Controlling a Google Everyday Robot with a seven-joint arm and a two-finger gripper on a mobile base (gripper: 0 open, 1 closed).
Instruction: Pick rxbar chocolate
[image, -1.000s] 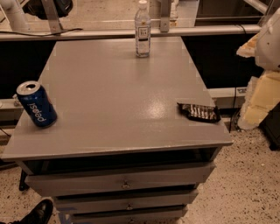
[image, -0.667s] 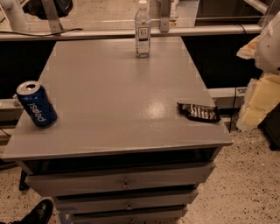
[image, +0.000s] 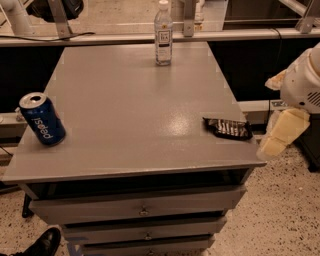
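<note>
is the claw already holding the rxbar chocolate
No, the rxbar chocolate lies flat on the table near its right edge, while the claw hangs just off that edge, not around the bar.

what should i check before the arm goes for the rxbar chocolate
1. rxbar chocolate in view, lying flat: ok
2. Nothing on top of the bar or touching it: ok
3. Pepsi can and water bottle well away from the bar: ok
4. Bar fully on the table: cannot tell, its right end is at the table's right edge
5. gripper above the bar: not ok, it hangs off the table's right side, beside the bar
</note>
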